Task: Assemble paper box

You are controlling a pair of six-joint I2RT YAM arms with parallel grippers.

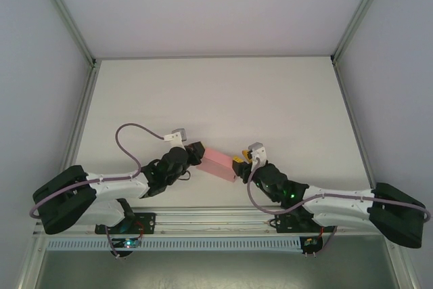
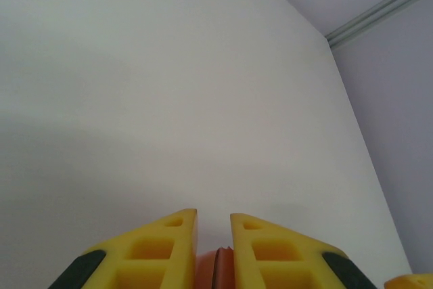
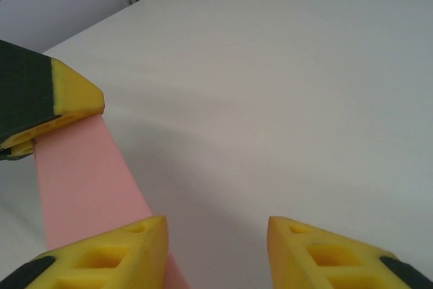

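From above, one paper box (image 1: 220,164) is held up above the white table (image 1: 223,93) by the left gripper, a little toward 6 o'clock from the table's middle. Its long side runs from 10 o'clock to 4 o'clock. The left gripper (image 1: 197,151) meets the box's 10 o'clock end and the right gripper (image 1: 238,162) its 4 o'clock end. This view does not make clear how the jaws stand.

The wrist cameras show this better. In the left wrist view, the left gripper (image 2: 213,248) has its two yellow fingers almost together, with a thin pink-red edge of the box (image 2: 218,270) in the narrow slit between them, so it is pinching the box. At 5 o'clock in that picture a small yellow tip (image 2: 413,281) is visible, but I cannot tell what it belongs to.

In the right wrist view, the right gripper (image 3: 216,252) has its jaws well apart, with bare table between them. The pink box (image 3: 81,181) runs from its 7 o'clock finger (image 3: 108,258) up to the other arm's finger (image 3: 76,94) at 10 o'clock, which rests on the box's far end. Whether the near finger touches the card I cannot tell.

By count there is one box, two arms, two grippers and two yellow fingers on each. Around them are two lilac cables (image 1: 135,125), a slotted rail (image 1: 216,241) at 6 o'clock and metal frame posts (image 1: 356,21) at the far corners. Each arm covers one end of the box from above.
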